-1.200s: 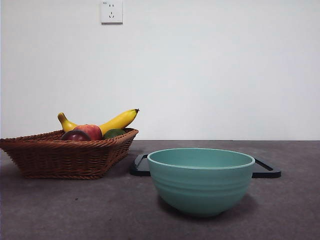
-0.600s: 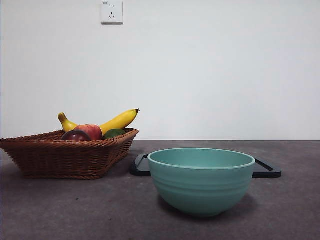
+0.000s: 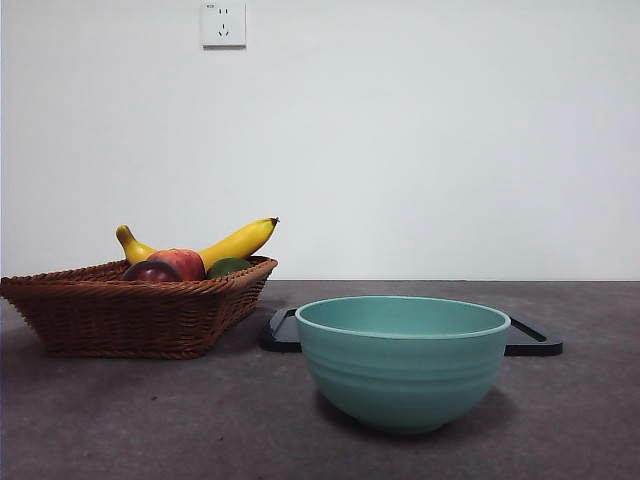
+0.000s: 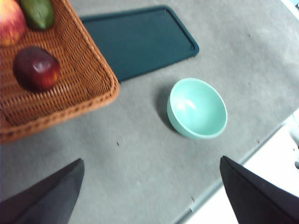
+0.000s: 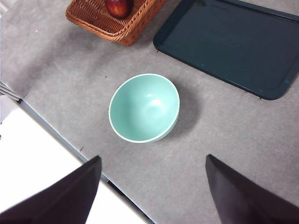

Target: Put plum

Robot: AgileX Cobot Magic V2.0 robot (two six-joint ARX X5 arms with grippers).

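Observation:
The plum [image 3: 150,271] [image 4: 36,68] [image 5: 118,7] is dark maroon and glossy, lying in the wicker basket [image 3: 130,310] [image 4: 74,79] [image 5: 100,21] at the left of the table, near the basket's front corner. High above the table hangs my left gripper [image 4: 149,191], open, with nothing between its jaws. My right gripper [image 5: 152,186] is also open and empty, held high over the table's near edge. Neither gripper shows in the front view.
A red-orange fruit [image 3: 182,263], a green fruit [image 3: 228,266] and a banana [image 3: 235,242] share the basket. A teal bowl [image 3: 402,360] [image 4: 197,108] [image 5: 144,107] stands in front at the middle. A dark flat tray [image 3: 530,340] [image 4: 140,39] [image 5: 233,42] lies behind it.

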